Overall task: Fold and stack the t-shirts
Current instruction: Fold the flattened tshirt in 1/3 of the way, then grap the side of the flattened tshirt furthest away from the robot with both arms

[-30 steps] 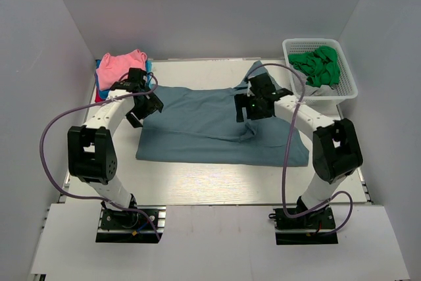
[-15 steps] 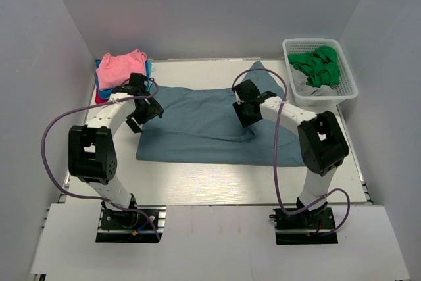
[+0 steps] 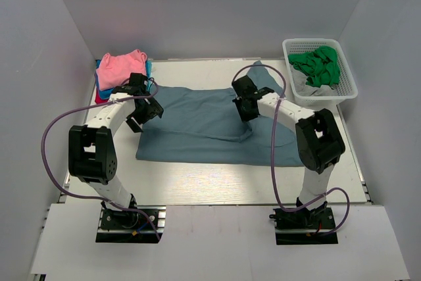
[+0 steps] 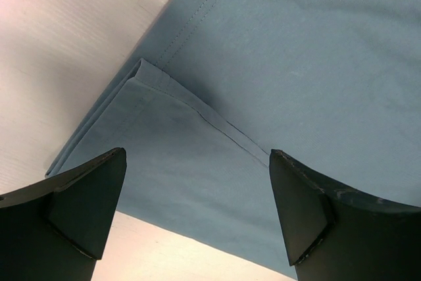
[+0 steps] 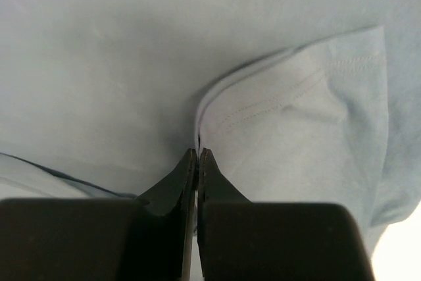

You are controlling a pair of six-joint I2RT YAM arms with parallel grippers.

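Now your right gripper (image 5: 197,154) is pinched tight on a fold of the slate-blue t-shirt (image 3: 197,126), which lies across the table (image 3: 210,185); your left gripper (image 4: 197,156) hangs spread wide above its folded corner.

white mesh basket (image 3: 310,41) sits at the far right of the pale table (image 3: 197,179), close by the right wall. inside it, a crumpled green cloth (image 3: 317,64) is heaped over something light grey (image 3: 304,85). plain grey walls (image 3: 197,11) close off the far side.
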